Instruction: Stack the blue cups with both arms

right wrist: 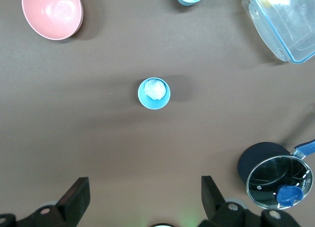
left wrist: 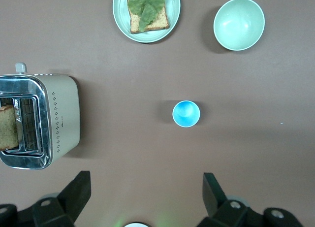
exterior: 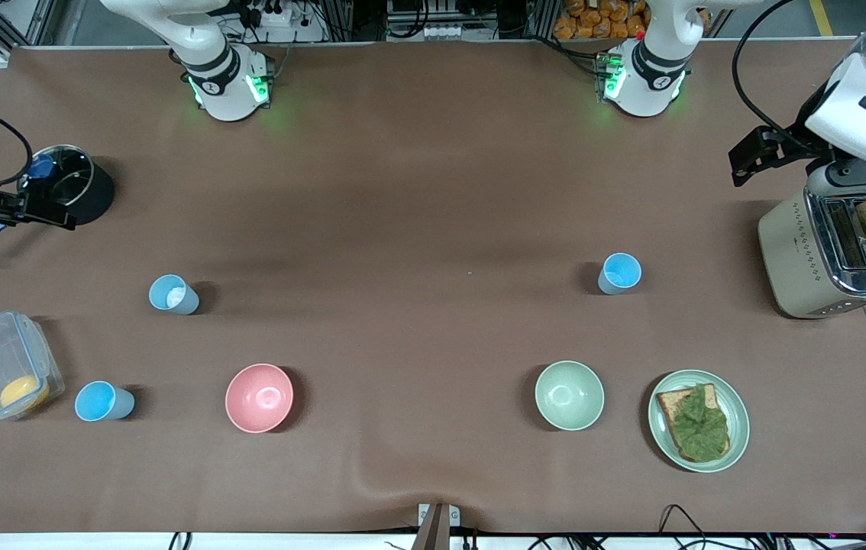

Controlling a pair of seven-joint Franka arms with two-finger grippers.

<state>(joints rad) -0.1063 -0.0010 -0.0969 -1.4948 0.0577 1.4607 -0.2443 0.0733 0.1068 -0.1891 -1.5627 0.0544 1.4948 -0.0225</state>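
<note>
**Three blue cups upright, both end effectors spread and empty**

Smooth, tapered plastic cups stand on the matte brown tabletop point(exterior: 418, 191). The whitish-inside cup point(exterior: 172, 294) sits below the right end effector point(right wrist: 142, 200), whose fingers are apart. A brighter blue cup point(exterior: 103, 402) stands beside a clear lidded box point(exterior: 4, 367), possibly holding something orange. A third cup point(exterior: 619, 273) lies below the left end effector point(left wrist: 147, 195), also spread.
</note>
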